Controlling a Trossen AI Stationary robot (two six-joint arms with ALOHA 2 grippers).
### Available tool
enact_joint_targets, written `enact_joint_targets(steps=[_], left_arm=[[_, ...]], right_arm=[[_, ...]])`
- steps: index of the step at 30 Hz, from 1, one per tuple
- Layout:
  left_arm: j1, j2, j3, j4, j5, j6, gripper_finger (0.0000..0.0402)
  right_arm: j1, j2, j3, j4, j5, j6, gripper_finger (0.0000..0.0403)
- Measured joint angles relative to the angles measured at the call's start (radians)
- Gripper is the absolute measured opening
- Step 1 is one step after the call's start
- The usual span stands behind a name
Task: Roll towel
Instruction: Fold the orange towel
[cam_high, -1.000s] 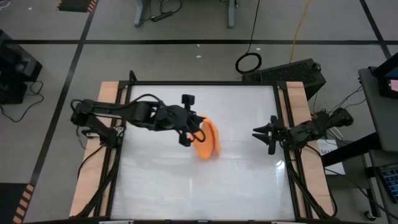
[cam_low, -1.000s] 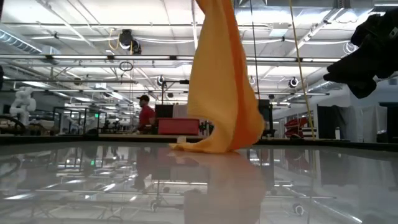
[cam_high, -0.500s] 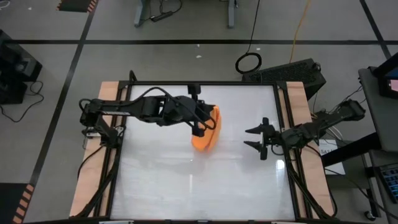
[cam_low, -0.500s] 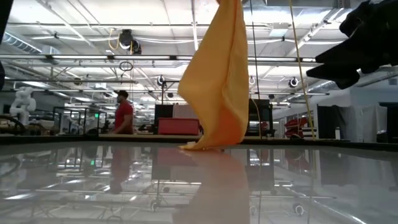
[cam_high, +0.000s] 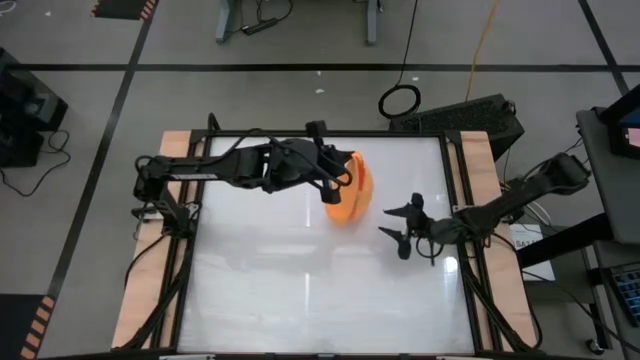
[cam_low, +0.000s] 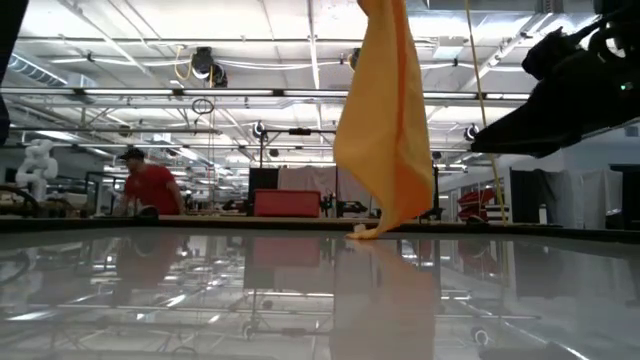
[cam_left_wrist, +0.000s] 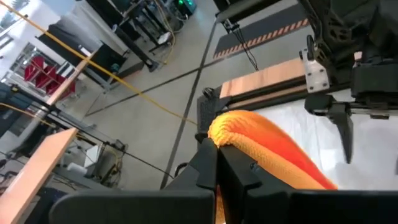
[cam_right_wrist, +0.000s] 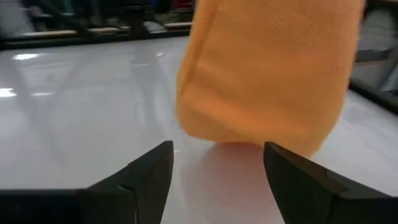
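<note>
The bright-orange towel (cam_high: 351, 192) hangs from my left gripper (cam_high: 340, 178) over the far middle of the table. It also shows in the low view (cam_low: 388, 120), where only its lower corner (cam_low: 365, 231) touches the white tabletop. My left gripper is shut on it. My right gripper (cam_high: 397, 226) is open and empty, low over the table a little right of the towel and nearer the front. In the right wrist view its two fingers (cam_right_wrist: 149, 171) point at the towel's lower part (cam_right_wrist: 267, 81), a short way off. My left gripper pinches a bunched upper fold of the towel (cam_left_wrist: 225, 132) between its two shut fingers. The towel hangs slack below the fingers (cam_left_wrist: 208, 165), with its lower corner on the table.
The white tabletop (cam_high: 300, 290) lies open toward the near edge. Wooden side rails (cam_high: 160, 240) run along the table's left and right. Beyond the table, in the low view, a person in a red shirt (cam_low: 150, 188) shows far off in the room.
My left gripper has carried the towel toward the table's far right and lifted it, so less of its lower end lies on the table. My right gripper has moved from the right edge toward the towel and stays open.
</note>
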Motion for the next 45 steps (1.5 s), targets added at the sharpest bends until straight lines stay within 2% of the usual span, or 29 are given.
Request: enact_joint_targets(steps=[9,11,21,29,35,45], left_arm=[[0.002,0.031,0.000,0.067,0.005,0.001,0.0004],[0.002,0.037,0.000,0.082,0.005,0.001,0.0004],[-0.001,0.056,0.000,0.101,0.010,-0.002,0.0004],[-0.007,0.056,0.000,0.092,0.024,-0.028,0.0004],[-0.020,0.056,0.000,0.065,0.032,-0.030,0.0004],[-0.036,0.055,-0.001,-0.035,0.033,-0.087,0.0004]], right_arm=[[-0.002,0.215,0.005,0.348,0.055,-0.130,0.0226],[-0.012,0.247,0.023,0.355,0.082,-0.135,0.0226],[-0.064,0.416,0.180,0.356,0.076,-0.157,0.0226],[-0.111,0.519,0.258,0.357,0.075,-0.112,0.0226],[-0.147,0.543,0.268,0.354,0.078,-0.086,0.0226],[-0.229,0.538,0.268,0.356,0.078,-0.160,0.0226]])
